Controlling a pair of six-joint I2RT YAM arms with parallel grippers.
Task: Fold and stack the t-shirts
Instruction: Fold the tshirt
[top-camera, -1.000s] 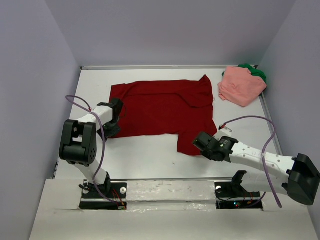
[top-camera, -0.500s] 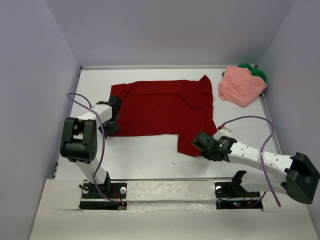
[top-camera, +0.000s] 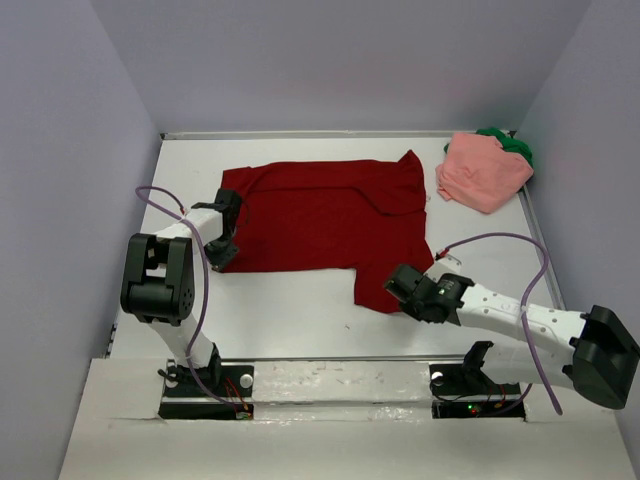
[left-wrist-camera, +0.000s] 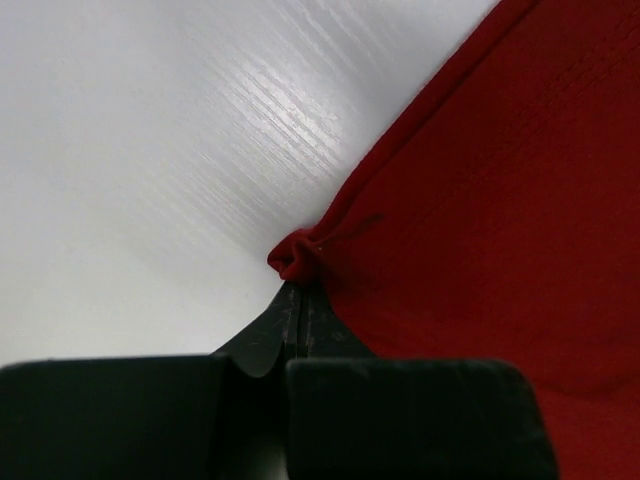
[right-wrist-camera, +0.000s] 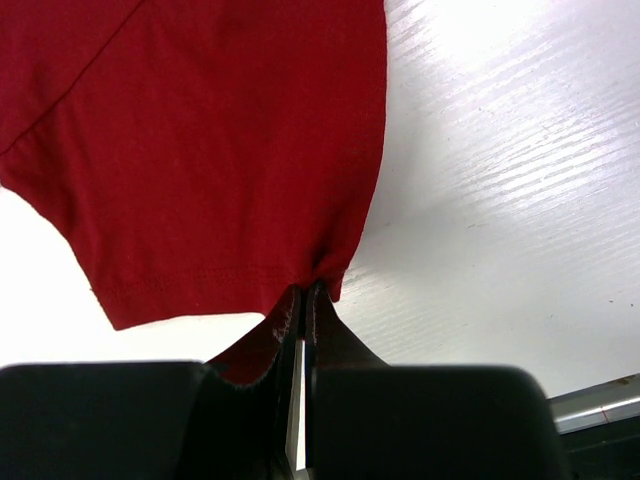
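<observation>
Nearest to my bases, my right claw (right-wrist-camera: 303, 295) is pinched tight on the dark red t-shirt (top-camera: 320, 225). Its two fingers are pressed together over the stitched hem, right by the corner of the flap that reaches toward the near edge. In my right wrist view the cloth fans out flat from that pinch, with bare white table (top-camera: 280, 310) beside it on the right.

A little further out and to my left, my left claw (left-wrist-camera: 298, 295) is also squeezed narrow. It has hold of the same shirt at its left edge. A small pucker of red fabric is bunched at the very tips, and the hem runs away from it on a diagonal. White tabletop lies on one side of that hem and smooth red cloth on the other.

Between and beyond my claws the dark red t-shirt lies spread mostly flat across the middle of the table. Its long side runs left to right, and one peak of cloth points toward the far wall.

In the far right corner, well apart from it, the salmon pink t-shirt (top-camera: 482, 172) sits in a loose heap. The green t-shirt (top-camera: 515, 145) is touching it from behind, mostly hidden and tucked against the corner.
</observation>
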